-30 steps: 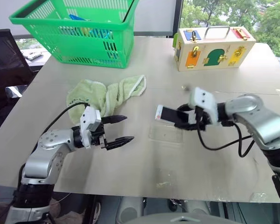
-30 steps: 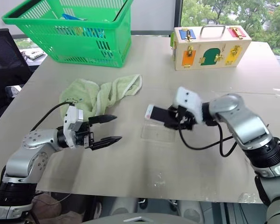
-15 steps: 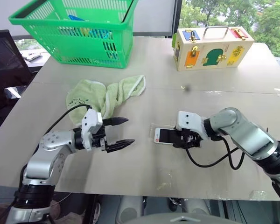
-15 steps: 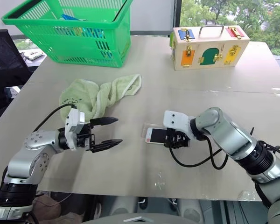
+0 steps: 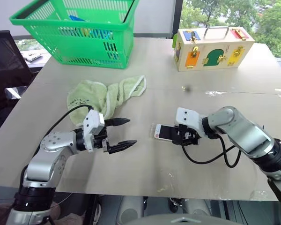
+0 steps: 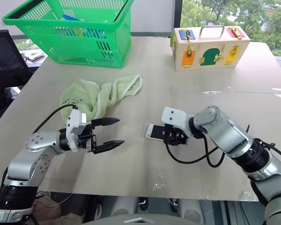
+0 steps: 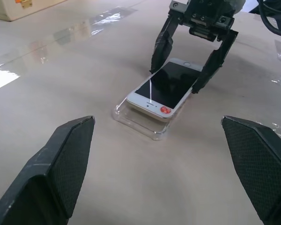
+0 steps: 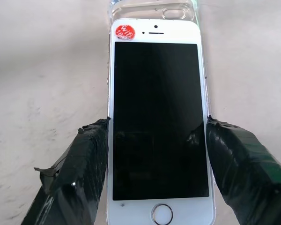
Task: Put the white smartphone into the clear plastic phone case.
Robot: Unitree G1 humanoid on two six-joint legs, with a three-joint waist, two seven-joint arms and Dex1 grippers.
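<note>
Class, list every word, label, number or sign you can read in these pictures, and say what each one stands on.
"wifi": white letters on the round red sticker at the top corner of the white smartphone; a second line under it is too small to read.
Green towel: a faint round mark, unreadable.

The flat rectangular white smartphone [image 8: 157,126] has a black screen, white bezels and a round red sticker with white lettering [image 8: 124,31] at one corner. The thin clear plastic phone case [image 7: 139,123] is transparent and colourless. The two-fingered right gripper [image 8: 154,159] has black fingers [image 8: 84,159] wrapped in black tape. The tabletop [image 5: 145,164] is plain beige.
</note>
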